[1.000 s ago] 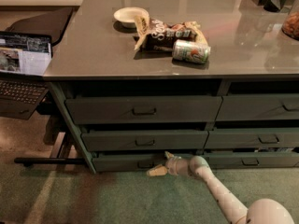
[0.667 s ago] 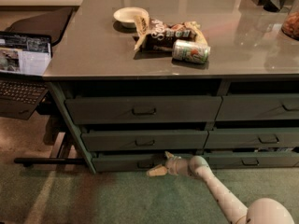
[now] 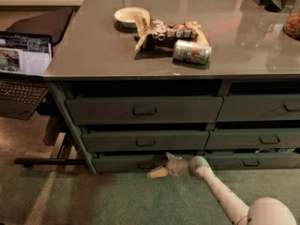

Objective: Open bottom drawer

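Note:
The bottom drawer [image 3: 126, 163] is the slim dark green front at the foot of the left stack, with a small dark handle [image 3: 146, 165] at its centre. It stands out from the cabinet about as far as the two drawers above it. My gripper [image 3: 159, 165] is low by the floor, just right of the handle and close against the drawer front. Its fingers are spread, one pale finger [image 3: 157, 172] pointing down-left and the other up toward the drawer's top edge. Nothing is held between them.
The middle drawer [image 3: 145, 140] and top drawer [image 3: 143, 109] sit above. The right-hand stack [image 3: 258, 139] adjoins. On the counter are a bowl [image 3: 130, 16], a snack bag [image 3: 164, 32] and a can [image 3: 191, 51]. A laptop [image 3: 21, 74] is at left. Green carpet [image 3: 117, 200] lies below.

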`<action>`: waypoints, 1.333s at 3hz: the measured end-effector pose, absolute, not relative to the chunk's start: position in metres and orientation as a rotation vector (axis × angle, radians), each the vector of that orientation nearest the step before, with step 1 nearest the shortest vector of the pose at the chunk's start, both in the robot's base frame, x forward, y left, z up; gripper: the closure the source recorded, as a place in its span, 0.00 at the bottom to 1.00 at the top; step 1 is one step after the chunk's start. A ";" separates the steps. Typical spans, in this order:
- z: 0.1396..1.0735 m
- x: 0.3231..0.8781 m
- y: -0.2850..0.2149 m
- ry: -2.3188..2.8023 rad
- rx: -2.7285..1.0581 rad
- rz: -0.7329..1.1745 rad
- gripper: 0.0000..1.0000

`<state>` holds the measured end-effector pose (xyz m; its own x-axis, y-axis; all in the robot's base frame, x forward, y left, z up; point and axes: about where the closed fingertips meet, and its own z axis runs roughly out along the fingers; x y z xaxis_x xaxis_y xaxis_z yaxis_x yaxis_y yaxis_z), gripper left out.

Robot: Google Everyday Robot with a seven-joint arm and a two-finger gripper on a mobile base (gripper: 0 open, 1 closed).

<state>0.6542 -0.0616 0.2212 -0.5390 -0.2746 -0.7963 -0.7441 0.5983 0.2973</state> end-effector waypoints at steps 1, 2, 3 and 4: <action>0.217 0.641 -0.059 2.151 -0.905 0.809 0.19; 0.221 0.641 -0.059 2.151 -0.906 0.809 0.41; 0.222 0.641 -0.058 2.156 -0.922 0.809 0.39; 0.211 0.626 -0.067 2.210 -0.996 0.777 0.31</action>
